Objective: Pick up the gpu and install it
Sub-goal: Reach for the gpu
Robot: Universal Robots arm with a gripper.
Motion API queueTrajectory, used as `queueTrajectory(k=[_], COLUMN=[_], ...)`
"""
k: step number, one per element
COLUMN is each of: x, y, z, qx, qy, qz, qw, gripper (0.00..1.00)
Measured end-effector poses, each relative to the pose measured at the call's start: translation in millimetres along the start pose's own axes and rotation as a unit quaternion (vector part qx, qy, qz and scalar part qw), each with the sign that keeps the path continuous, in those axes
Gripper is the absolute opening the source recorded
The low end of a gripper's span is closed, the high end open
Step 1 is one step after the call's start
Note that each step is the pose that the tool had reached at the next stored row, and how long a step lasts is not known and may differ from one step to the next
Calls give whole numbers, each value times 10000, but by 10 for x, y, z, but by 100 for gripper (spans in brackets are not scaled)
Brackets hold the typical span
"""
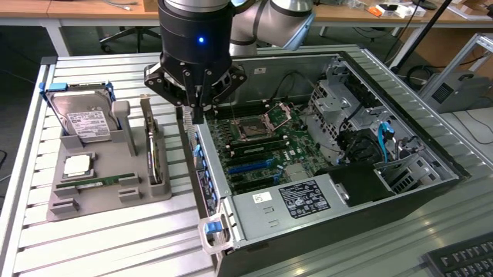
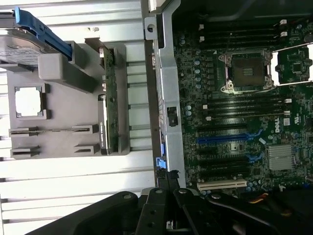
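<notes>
Tray [image 1: 100, 203] at exterior view's left, hard drive [image 1: 85, 118] upright in it | gpu [image 1: 154, 151] edge-on in tray slot nearest case [image 1: 218, 190], untouched | gripper [image 1: 197, 115] clenched, empty, above case wall, near gpu | motherboard [image 1: 258, 147] exposed, right.

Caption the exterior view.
Shut claw hangs at the rim of the open computer case; the gpu stands edge-on in the gray holder.

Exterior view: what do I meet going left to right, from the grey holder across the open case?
hard drive → gpu → gripper → processor socket → blue cable
</notes>
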State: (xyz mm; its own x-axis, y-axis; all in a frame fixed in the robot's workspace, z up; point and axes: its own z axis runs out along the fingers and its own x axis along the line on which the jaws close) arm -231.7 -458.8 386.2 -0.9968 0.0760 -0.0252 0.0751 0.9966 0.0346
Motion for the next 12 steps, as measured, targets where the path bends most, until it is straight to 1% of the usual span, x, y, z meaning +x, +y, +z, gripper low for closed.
queueTrajectory(k=[12], x=[54], y=[-15], z=[2], qx=[3], qy=[0], qz=[0], qw=[10000], gripper=[11])
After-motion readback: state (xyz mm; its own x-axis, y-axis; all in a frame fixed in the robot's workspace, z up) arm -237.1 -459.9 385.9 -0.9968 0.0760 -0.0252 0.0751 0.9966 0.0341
